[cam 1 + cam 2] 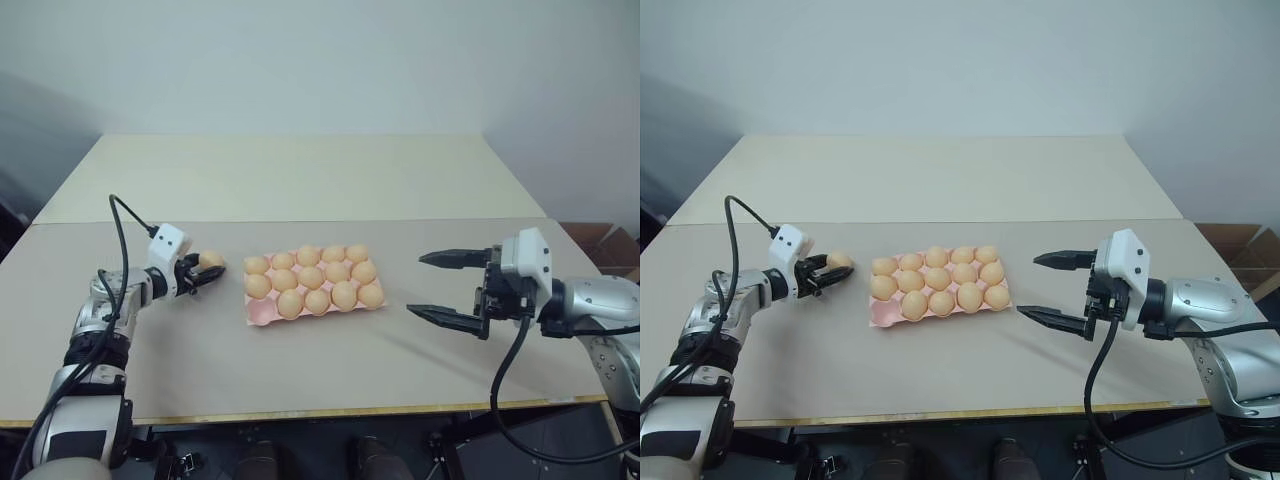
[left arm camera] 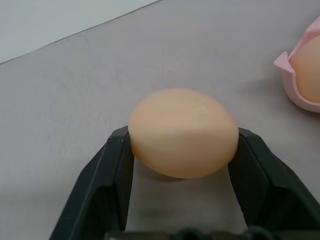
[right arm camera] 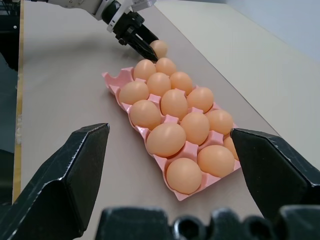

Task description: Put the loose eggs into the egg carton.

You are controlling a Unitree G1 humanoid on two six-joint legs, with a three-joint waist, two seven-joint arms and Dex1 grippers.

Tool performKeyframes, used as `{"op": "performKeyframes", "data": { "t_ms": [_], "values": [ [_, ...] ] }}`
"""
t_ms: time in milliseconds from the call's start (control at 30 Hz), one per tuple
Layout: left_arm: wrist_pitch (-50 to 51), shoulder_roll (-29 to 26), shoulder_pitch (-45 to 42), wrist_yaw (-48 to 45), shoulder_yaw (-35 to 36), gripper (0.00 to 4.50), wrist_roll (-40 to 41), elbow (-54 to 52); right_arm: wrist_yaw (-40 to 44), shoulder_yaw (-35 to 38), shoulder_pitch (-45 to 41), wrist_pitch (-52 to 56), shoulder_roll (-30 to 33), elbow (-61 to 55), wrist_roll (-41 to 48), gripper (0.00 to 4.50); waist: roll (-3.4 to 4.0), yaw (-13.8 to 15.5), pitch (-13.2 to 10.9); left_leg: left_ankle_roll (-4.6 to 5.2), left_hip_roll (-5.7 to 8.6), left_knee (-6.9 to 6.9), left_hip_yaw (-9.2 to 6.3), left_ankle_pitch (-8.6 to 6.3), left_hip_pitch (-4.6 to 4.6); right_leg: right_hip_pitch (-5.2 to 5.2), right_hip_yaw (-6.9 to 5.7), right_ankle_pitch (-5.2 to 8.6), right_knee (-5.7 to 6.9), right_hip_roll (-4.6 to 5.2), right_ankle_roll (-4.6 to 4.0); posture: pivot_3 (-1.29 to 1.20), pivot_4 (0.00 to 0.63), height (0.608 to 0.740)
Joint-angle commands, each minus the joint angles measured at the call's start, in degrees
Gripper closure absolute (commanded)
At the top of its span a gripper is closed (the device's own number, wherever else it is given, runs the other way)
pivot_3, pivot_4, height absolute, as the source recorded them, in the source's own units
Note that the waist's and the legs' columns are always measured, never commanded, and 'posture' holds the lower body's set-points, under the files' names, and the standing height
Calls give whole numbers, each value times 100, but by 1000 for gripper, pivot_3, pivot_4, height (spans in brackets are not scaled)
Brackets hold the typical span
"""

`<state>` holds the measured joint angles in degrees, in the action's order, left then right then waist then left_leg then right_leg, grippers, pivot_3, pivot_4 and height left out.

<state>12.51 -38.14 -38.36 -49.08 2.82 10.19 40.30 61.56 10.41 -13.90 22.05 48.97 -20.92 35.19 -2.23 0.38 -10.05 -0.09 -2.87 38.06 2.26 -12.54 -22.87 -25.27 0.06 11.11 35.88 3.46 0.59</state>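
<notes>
Beige table carries the pink egg carton near its middle, cups nearly all filled with eggs (one near-left corner cup looks bare). Off to the carton's right, the right gripper hovers with fingers spread wide, grasping nothing. Just left of the carton, the left gripper is clamped around one loose egg.

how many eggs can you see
15. Fourteen sit in the carton, filling every cup except the near-left corner one. One egg is left of the carton, clamped in the left gripper. None appear hidden.
</notes>
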Motion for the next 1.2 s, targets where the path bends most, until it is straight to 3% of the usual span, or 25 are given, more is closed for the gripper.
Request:
{"op": "performKeyframes", "data": {
  "t_ms": [33, 200, 367, 533, 733, 967, 1067, 1200],
  "values": [
    [-361, -199, 123, -17, 196, 2152, -17, -432, -31, 233, 35, -1, 18, -193, 141, 0, 0, -4, 0, 0, 0, 0, 0, 0, 0, 0, 0, 0, 0, 0, 0, 0, 150, 740],
    [-314, -355, 676, -698, 565, 2152, 670, -1865, -21, 230, 85, -1, 24, -212, 171, 0, 0, -14, 0, 0, -2, 0, 0, 0, 0, -1, 1, 0, 0, 2, 0, 0, 150, 740],
    [197, -444, 1181, -1578, 346, 2152, 1246, -3158, -9, 141, 3, 6, 19, -173, 138, 0, 0, 17, 0, -1, -1, 0, 3, 0, 5, 3, 3, 0, 2, 4, -1, 0, 150, 740],
    [317, -525, 1530, -2069, 27, 2152, 1261, -3555, -16, 207, 63, 55, 22, -207, 212, 0, 0, 13, 0, 0, -2, 0, 4, 0, 7, 1, 5, 1, 4, 0, -1, 0, 150, 740],
    [428, -397, 1594, -1992, -214, 2152, 1162, -3708, -89, 228, 152, 66, 14, -260, 225, 0, 0, 18, 0, 0, -2, 1, 4, 0, 7, 1, 7, 1, 3, 0, -1, 0, 150, 740],
    [631, -459, 1476, -2025, -241, 14, 1217, -3774, -165, 236, 193, 57, -18, -301, 217, 0, 0, 18, 0, 0, -2, 1, 4, 0, 6, 1, 7, 1, 2, -1, -1, 0, 150, 740],
    [691, -562, 1466, -1893, -43, 14, 1229, -3815, -184, 245, 203, 50, -30, -314, 227, 0, 0, 4, 0, 0, -1, 1, 4, 0, 6, 1, 8, 1, 2, -1, -1, 0, 150, 740],
    [902, -930, 1795, -2078, 726, 14, 1804, -4068, -187, 211, 162, 20, -46, -266, 211, 0, -1, -34, -1, 0, -6, 0, 4, 0, 4, -4, 7, 1, 3, -4, -1, 0, 150, 740]
  ]
}}
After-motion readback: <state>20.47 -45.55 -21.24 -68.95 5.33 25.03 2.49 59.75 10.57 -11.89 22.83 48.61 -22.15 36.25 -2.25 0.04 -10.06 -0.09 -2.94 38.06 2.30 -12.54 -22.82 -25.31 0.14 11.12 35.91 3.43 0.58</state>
